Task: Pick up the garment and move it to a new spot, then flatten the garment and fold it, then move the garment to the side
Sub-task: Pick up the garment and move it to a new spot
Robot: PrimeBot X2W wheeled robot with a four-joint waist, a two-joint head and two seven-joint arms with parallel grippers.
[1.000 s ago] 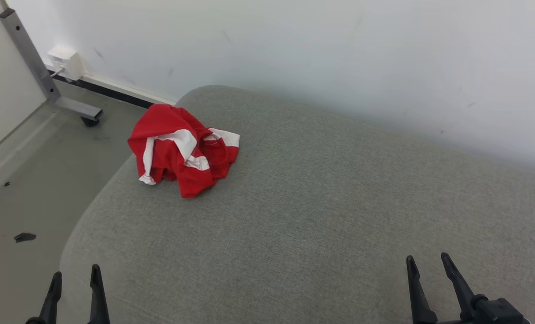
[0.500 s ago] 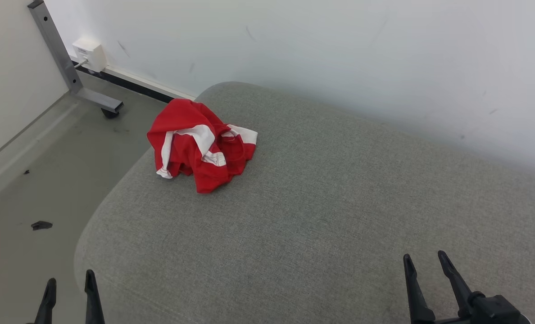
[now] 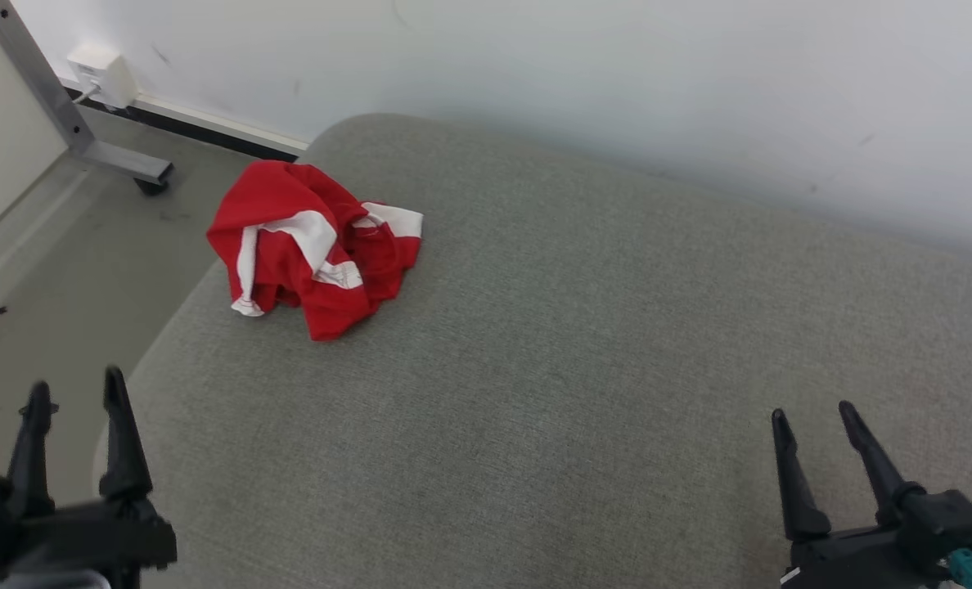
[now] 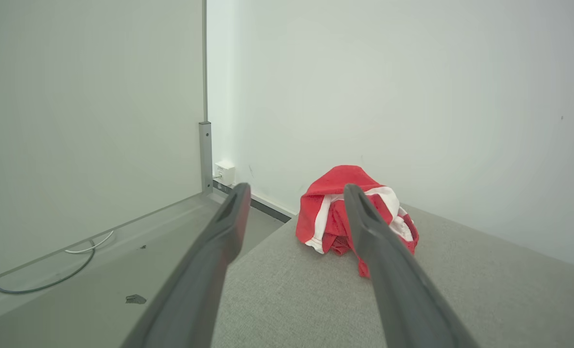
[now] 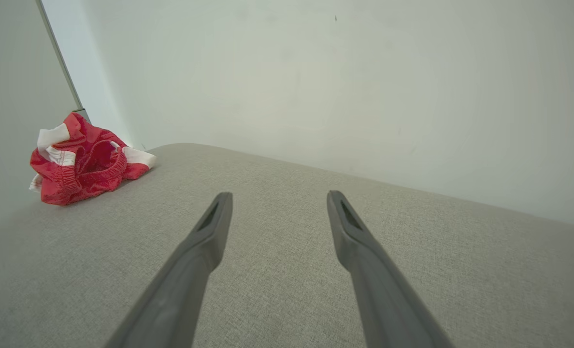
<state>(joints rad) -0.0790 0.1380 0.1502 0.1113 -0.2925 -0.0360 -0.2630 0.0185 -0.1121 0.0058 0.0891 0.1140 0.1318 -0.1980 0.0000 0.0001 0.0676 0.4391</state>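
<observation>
The garment [image 3: 310,245] is a crumpled red heap with white bands, lying near the far left corner of a grey upholstered surface [image 3: 551,343]. It also shows ahead in the left wrist view as the garment [image 4: 333,217] and far left in the right wrist view as the garment [image 5: 81,162]. My left gripper [image 3: 77,397] stands open at the lower left, over the surface's left edge, well short of the garment. My right gripper [image 3: 813,417] stands open at the lower right, far from it. Nothing is between either pair of fingers.
A white wall [image 3: 617,90] runs along the back of the grey surface. Left of the surface is grey floor [image 3: 52,278] with a metal wheeled frame leg [image 3: 85,143] and a white wall box [image 3: 101,69]. A cable [image 4: 60,270] lies along the floor's edge.
The head camera has shifted, so the whole picture has slid. My left gripper now rises higher into the head view than before. The garment lies as it did.
</observation>
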